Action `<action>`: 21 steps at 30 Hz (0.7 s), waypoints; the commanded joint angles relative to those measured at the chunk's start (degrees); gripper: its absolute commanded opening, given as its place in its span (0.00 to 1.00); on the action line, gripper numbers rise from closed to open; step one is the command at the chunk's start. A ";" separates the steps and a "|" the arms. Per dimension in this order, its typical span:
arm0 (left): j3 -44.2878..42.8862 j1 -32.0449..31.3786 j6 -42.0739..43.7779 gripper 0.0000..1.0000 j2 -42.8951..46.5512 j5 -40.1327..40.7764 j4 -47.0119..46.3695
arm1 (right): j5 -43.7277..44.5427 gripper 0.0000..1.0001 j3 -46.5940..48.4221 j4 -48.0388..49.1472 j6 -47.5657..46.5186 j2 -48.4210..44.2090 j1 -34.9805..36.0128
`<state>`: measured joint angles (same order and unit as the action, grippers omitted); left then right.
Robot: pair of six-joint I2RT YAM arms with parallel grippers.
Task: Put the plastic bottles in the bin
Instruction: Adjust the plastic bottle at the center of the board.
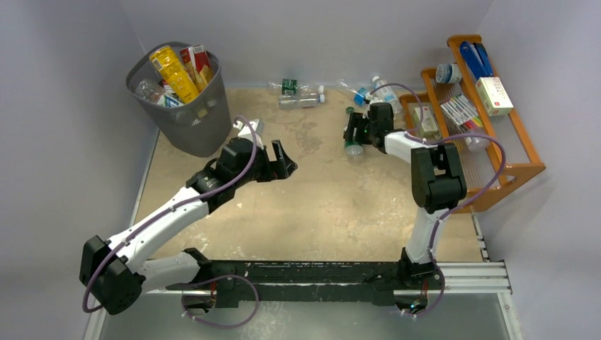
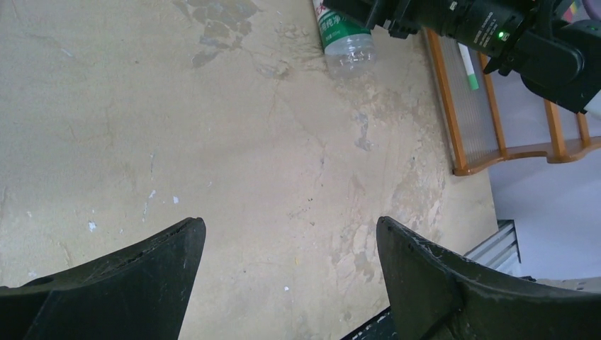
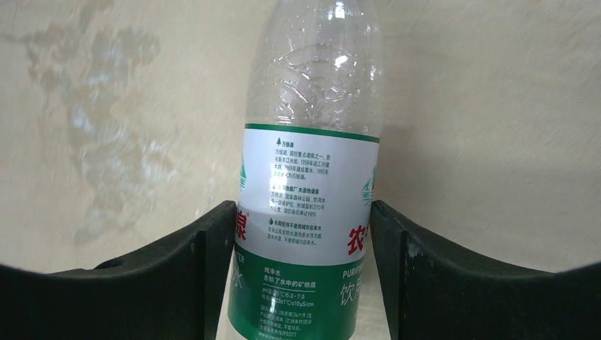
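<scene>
Clamping clear plastic bottle [image 3: 310, 85], smooth green-banded label [image 3: 308, 212]

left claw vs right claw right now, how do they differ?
Left claw is open and empty; right claw is shut on a green-label bottle. Left claw hangs over the table on the bin side; right claw is by the wooden rack. Both have black fingers.

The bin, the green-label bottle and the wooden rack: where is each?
bin [image 1: 186, 127], top view, grey side wall.
green-label bottle [image 3: 308, 212], right wrist view, its label.
wooden rack [image 1: 523, 172], top view, orange near end rail.
</scene>
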<state>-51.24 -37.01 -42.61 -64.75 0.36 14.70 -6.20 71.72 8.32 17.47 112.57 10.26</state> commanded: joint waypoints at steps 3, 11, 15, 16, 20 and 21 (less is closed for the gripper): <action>0.88 -2.92 -2.41 0.90 4.44 5.55 0.51 | -0.20 0.67 -6.38 3.74 1.40 -6.45 3.80; 2.52 -4.00 -4.27 0.90 6.50 6.57 0.81 | 2.92 0.64 -11.24 1.62 2.68 -9.54 9.13; 4.04 -3.94 -7.06 0.91 8.25 7.80 -0.70 | 1.54 0.67 -14.28 1.80 4.16 -10.72 11.06; 4.31 -4.02 -7.59 0.91 8.52 8.11 -0.98 | 1.35 0.62 -15.26 2.03 4.60 -11.42 11.46; 6.21 -4.03 -9.89 0.91 9.30 8.86 -3.10 | 0.22 0.51 -18.71 2.51 5.42 -15.66 13.46; 7.03 -3.97 -10.73 0.91 9.64 8.78 -3.99 | 0.00 0.50 -19.38 2.31 5.60 -17.18 14.07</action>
<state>-46.22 -40.69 -49.47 -56.97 7.51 15.75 -4.78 55.24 11.55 21.47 100.31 22.65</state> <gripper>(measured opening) 0.902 0.548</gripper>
